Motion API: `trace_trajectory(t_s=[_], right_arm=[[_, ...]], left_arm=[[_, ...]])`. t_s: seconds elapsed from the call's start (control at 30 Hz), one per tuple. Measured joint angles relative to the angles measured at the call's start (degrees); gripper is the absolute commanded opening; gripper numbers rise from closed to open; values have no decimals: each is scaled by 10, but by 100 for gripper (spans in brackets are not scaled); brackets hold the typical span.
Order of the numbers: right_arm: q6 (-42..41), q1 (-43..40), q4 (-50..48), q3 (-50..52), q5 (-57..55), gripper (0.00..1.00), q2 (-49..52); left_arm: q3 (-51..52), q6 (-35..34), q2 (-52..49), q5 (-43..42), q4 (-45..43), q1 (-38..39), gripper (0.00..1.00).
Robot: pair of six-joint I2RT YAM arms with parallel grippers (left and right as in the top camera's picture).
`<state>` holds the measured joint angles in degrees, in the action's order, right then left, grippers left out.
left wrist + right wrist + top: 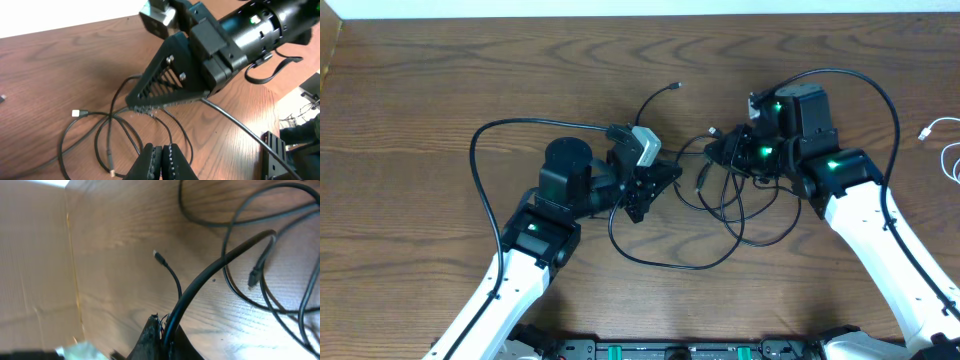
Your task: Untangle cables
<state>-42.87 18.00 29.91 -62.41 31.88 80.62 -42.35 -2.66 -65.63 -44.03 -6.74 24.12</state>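
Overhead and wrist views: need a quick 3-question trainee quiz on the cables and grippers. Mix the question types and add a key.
1. True or false: the white cable lies looped in with the black cables.
2. In the right wrist view, the right gripper is: A) open over bare wood; B) shut on a black cable; C) shut on the white cable.
3. Fill in: in the left wrist view, the left gripper has its jaws ____.

Key: 1 false, it lies apart at the far right of the overhead view; 2 B; 3 shut.
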Motion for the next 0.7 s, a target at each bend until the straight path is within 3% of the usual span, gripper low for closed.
trace_trajectory(t_s=[0.13, 0.37, 0.5, 0.63, 0.7], right_arm=[[124, 0, 0, 0, 40, 4, 0], [357, 0, -2, 0, 152, 10, 0], [429, 0, -7, 0, 188, 22, 0], [463, 0, -25, 0, 205, 40, 0], [474, 0, -37, 0, 210, 43, 0]], left_arm=[[0, -16, 0, -8, -19, -21, 7], [0, -197, 0, -13, -97, -81, 8], [0, -273, 0, -47, -142, -85, 7], [0, -318, 0, -70, -147, -85, 8], [0, -335, 0, -74, -148, -85, 8]])
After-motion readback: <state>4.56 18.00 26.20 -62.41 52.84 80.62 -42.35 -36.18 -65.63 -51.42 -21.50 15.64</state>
